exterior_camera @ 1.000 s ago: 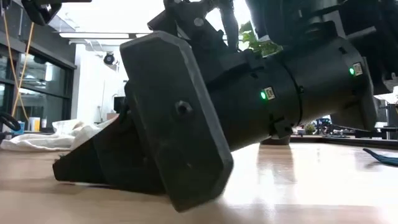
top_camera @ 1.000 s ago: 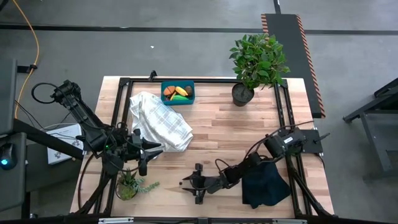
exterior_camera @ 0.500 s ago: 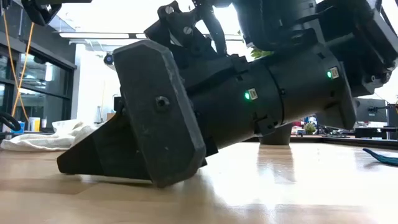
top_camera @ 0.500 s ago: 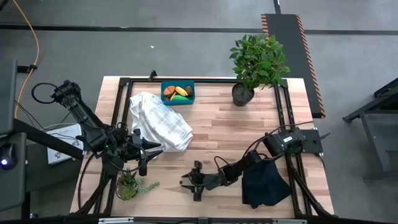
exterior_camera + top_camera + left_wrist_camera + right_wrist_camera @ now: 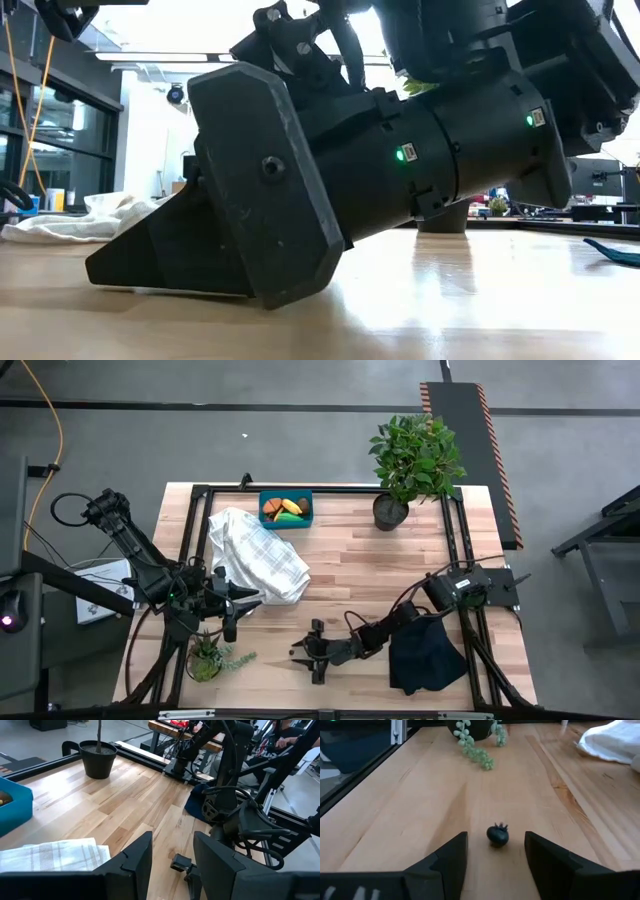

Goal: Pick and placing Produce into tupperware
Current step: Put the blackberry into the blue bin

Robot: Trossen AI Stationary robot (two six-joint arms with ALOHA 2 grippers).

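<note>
A tiny dark berry sits on the bare wood of the bench, just ahead of the right gripper and lined up with the gap between its two dark fingers — they stand apart, touching nothing. From overhead the gripper lies low near the front edge of the bench, its arm stretched back over a black cloth at the front right. From bench height the same gripper fills the frame, its fingertips resting on or just above the wood.

At the far edge sits the teal tupperware, holding yellow, orange and brown produce. A white checked cloth lies crumpled just in front of it, well apart from the berry.

The left gripper waits at the left side, beside the near corner of the cloth, fingers parted and holding nothing. Near it, at the front left corner, stands a small spiky plant — its trailing green strands show beyond the berry in the right wrist view. A leafy bush in a dark pot stands at the far right of the bench.
</note>
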